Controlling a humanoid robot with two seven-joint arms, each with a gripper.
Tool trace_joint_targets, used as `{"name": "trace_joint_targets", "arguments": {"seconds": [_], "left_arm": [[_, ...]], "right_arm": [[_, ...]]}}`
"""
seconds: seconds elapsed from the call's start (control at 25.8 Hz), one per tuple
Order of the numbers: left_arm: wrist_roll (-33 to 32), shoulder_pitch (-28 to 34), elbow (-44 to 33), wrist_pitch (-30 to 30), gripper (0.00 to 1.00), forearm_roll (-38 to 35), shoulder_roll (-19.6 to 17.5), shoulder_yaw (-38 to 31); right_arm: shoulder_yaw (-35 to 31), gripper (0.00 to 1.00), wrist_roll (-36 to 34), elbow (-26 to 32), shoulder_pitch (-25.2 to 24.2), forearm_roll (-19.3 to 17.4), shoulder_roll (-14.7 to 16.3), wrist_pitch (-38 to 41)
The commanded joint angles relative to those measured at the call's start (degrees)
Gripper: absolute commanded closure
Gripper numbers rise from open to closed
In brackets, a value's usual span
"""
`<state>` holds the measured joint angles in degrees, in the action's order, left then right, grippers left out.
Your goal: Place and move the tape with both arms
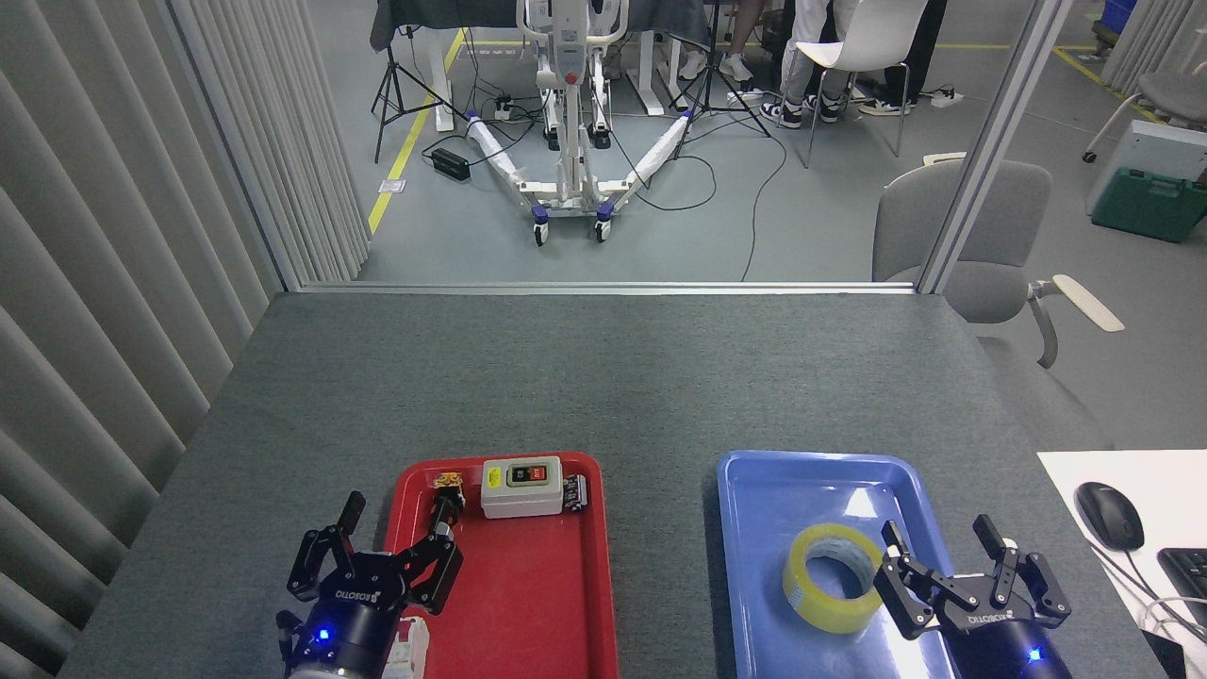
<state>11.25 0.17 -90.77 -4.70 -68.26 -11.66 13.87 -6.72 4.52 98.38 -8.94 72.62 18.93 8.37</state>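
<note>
The tape, a yellow translucent roll with a pale core, lies flat in the blue tray at its near middle. My right gripper stands just to the right of the roll, fingers spread open and pointing level and forward, not touching it. My left gripper is open too, at the near left corner of the red tray, holding nothing.
In the red tray sit a grey switch box with a red and green button and a small dark part. At the right edge are a white desk with a black mouse and a keyboard corner. A grey chair stands beyond the table.
</note>
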Motion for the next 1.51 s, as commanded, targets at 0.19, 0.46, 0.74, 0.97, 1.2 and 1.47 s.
{"name": "trace_joint_targets", "arguments": {"seconds": [0.19,0.46,0.74,0.97,1.2,1.47], "left_arm": [[-0.35,-0.53,3.85,7.95,0.00,5.68,1.47,-4.02],[-2.37,-1.32,3.94,7.78,0.00,11.22,0.41,-4.11],[-11.24,-3.07,4.99,8.39,0.01,10.78,-3.19,-2.62],[-17.93,-2.81,0.24,7.87,0.00,10.42,-4.24,-2.97],[-8.08,-1.84,0.51,8.48,0.00,10.34,-4.68,-2.44],[-7.47,-1.76,2.35,8.48,0.00,10.34,-5.30,-2.53]], "right_arm": [[-1.01,0.01,0.58,-0.56,-0.38,0.42,-2.15,-0.55],[-1.72,0.00,0.58,-0.47,-0.20,0.33,-3.47,-0.64],[-1.63,0.01,-6.01,-1.26,-0.38,0.33,-4.52,-0.81],[-1.45,0.01,-7.07,-1.79,-0.29,0.95,-5.40,-1.34],[-1.54,0.00,-7.07,-3.37,-0.11,1.56,-5.58,-0.90],[-1.10,0.00,-6.98,-3.72,0.06,1.56,-6.63,-0.81]]}}
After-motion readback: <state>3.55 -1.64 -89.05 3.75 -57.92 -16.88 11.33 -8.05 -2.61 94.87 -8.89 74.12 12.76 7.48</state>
